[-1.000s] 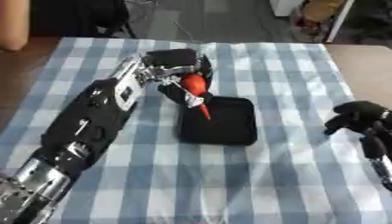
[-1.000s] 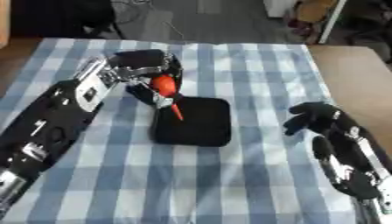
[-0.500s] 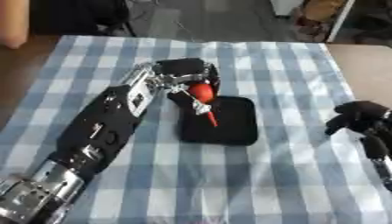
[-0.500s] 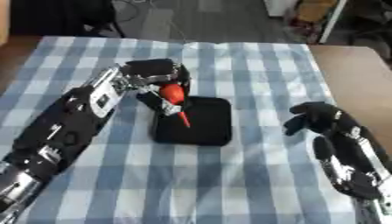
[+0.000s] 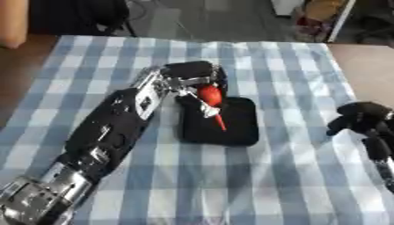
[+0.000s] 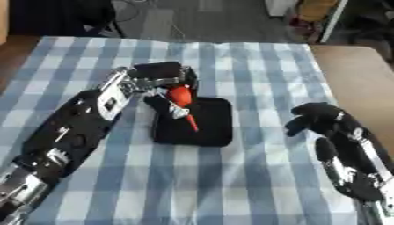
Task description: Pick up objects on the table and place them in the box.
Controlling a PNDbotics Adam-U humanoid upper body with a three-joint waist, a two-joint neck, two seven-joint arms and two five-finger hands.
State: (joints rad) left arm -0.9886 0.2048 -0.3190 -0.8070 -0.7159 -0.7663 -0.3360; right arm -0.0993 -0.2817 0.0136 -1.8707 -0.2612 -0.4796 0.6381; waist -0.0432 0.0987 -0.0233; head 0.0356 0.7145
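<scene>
Carried farther over the black box (image 5: 231,125), the orange object (image 5: 209,94) (no readable label) sits in the left hand (image 5: 191,74)'s curled fingers.

Even, soft indoor light, faint shadows, no glare, both views blurred throughout

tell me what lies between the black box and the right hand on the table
Only bare blue-and-white checked tablecloth lies between the black box and the right hand. The right eye view shows that stretch best; nothing sits on it.
</scene>
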